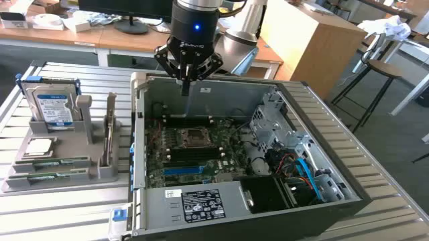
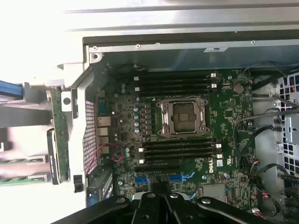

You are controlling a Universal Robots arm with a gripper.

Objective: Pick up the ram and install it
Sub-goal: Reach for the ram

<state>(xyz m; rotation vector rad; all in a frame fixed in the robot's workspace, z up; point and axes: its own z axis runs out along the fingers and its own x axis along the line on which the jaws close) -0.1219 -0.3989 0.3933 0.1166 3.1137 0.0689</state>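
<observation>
The claw (image 1: 186, 84) is fully closed and holds nothing. It hangs over the open computer case (image 1: 234, 98).

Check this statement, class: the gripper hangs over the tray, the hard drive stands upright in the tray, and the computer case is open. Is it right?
One part is wrong. The gripper hangs over the open computer case, not over the tray, as the exterior view shows. The hard drive does stand upright in the tray, and the case is open.
</observation>
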